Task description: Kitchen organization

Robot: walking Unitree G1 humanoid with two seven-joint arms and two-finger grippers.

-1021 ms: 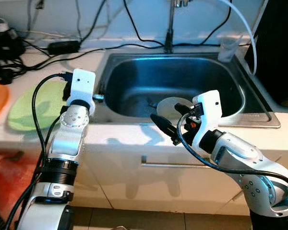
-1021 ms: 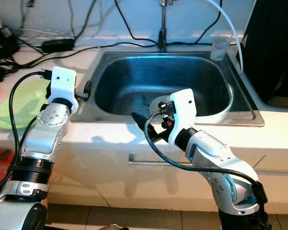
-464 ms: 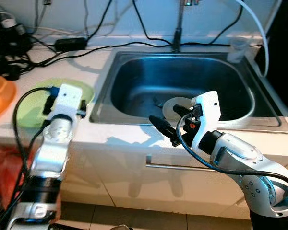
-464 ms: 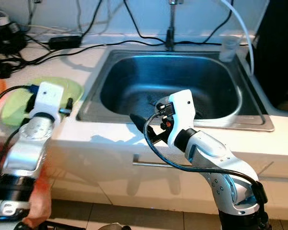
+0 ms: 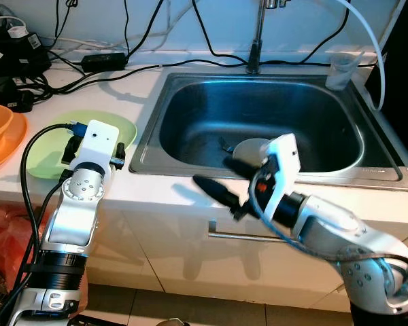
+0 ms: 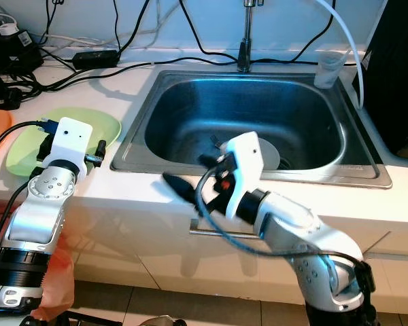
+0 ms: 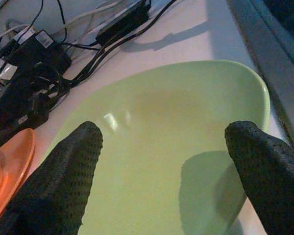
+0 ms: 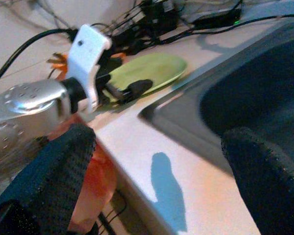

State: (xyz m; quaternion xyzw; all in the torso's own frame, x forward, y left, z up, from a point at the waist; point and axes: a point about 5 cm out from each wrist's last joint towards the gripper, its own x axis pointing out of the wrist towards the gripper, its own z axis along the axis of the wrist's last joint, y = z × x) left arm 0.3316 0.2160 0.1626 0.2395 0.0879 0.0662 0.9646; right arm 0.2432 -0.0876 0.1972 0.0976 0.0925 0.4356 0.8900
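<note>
Green plate (image 7: 171,147) lay beside the sink's (image 5: 258,115) left rim; left gripper (image 7: 166,161) hovered wide open, empty; it should straddle the near rim squarely. Right gripper (image 8: 157,176) gaped empty.

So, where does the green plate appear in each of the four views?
Left eye view: green plate on the counter, left of the sink, partly behind the left hand.
Right eye view: the same spot.
Left wrist view: close up, between the black fingers.
Right wrist view: in the distance, behind the left arm.
Shared landmark: the sink rim beside it.
</note>
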